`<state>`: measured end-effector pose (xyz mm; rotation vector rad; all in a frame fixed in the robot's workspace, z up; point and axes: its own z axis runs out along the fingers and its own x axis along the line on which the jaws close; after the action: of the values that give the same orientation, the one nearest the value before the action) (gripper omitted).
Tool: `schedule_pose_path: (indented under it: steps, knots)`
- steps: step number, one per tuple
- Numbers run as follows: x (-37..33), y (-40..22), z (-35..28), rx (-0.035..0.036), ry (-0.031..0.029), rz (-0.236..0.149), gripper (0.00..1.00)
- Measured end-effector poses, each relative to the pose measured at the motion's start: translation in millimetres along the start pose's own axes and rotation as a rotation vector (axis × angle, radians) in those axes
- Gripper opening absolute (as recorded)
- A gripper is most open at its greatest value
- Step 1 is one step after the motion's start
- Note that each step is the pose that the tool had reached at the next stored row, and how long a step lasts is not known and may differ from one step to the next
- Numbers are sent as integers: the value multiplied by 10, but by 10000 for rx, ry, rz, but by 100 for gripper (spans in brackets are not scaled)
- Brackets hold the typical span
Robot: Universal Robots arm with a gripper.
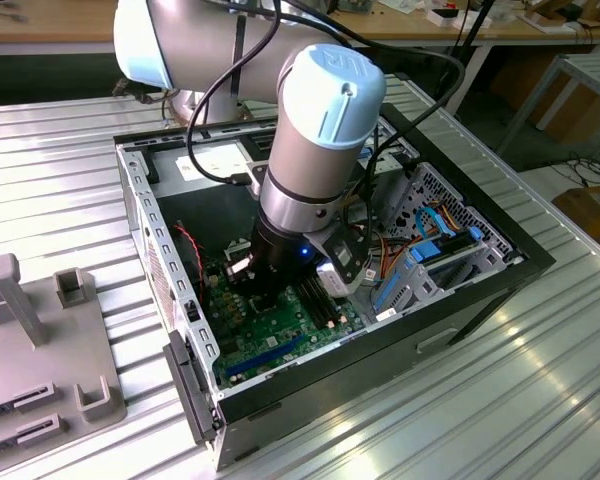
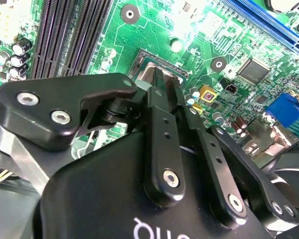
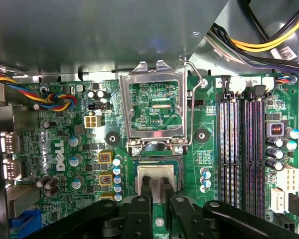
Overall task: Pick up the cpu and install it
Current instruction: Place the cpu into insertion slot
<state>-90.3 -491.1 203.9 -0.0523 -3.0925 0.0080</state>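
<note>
Silver-grey cpu (image 3: pixel 158 170) in socket (image 3: pixel 134 173), motherboard (image 3: pixel 209 155) in case (image 1: pixel 140 215)

An open computer case (image 1: pixel 145 215) on a metal table (image 1: pixel 60 180) holds a green motherboard (image 3: pixel 209 119), its socket load plate (image 3: pixel 152 75) raised, near memory slots (image 3: pixel 239 149).

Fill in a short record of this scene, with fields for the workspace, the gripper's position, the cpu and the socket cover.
Workspace: open computer case on a ribbed metal table, green motherboard inside
Gripper: gripper low over the socket, directly above the cpu
Cpu: appears to lie flat within the socket frame; whether it is gripped cannot be told
Socket cover: metal load plate swung open, clear of the socket
</note>
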Motion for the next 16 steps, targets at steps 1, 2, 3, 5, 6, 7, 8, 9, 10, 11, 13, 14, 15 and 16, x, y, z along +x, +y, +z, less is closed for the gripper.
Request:
schedule_pose_path:
  steps: [1,2,3,5,6,7,8,9,10,11,13,14,15,16]
  knots:
    - [-3,1,-6,-4,11,-2,22]
    - [-3,1,-12,-7,21,-1,27]
    - [-2,1,-22,-4,33,0,33]
    - [-2,0,-28,1,43,0,39]
    - [-3,0,-28,0,44,-1,45]
    - [-3,0,-28,1,44,-1,51]
    - [-3,0,-28,3,45,-1,51]
    - [-3,-1,-25,3,44,-1,57]
    - [-3,0,-18,1,43,0,57]
    - [-4,0,-11,2,44,0,64]
    - [-5,-1,5,4,45,0,64]
    - [-6,0,6,3,45,0,64]
    - [-6,0,8,1,44,-1,64]
    - [-7,0,8,2,45,0,64]
